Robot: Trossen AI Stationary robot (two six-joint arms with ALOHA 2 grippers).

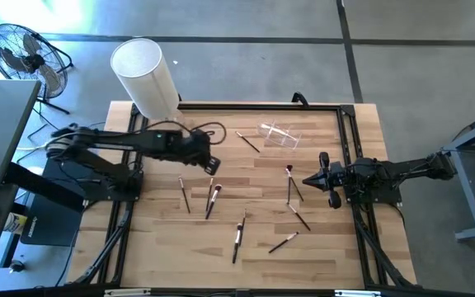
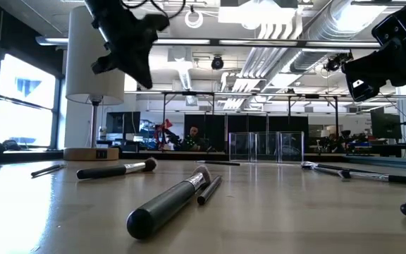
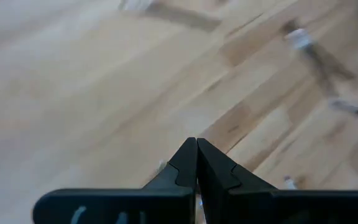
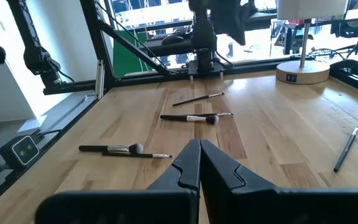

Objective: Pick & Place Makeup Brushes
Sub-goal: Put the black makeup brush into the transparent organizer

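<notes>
place: lab/workshop | signs: exposed ceiling ducts (image 2: 309, 28), concrete floor (image 1: 419, 66), floor fan (image 1: 25, 58)

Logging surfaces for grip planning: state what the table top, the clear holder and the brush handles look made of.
Table top: wood planks, pale with a low sheen; visible grain and seams.
Clear holder: transparent plastic or acrylic, maybe glass; see-through walls with bright edges.
Makeup brushes: dark matte handle, likely plastic or painted wood, with a shiny metal-looking ferrule.

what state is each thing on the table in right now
left pincer: shut, empty, above the table
right pincer: shut, empty, near the table's right side
makeup brushes: lying flat, scattered over the wood, none held
clear box: upright, looks empty
lamp: standing at the table's back edge
</notes>
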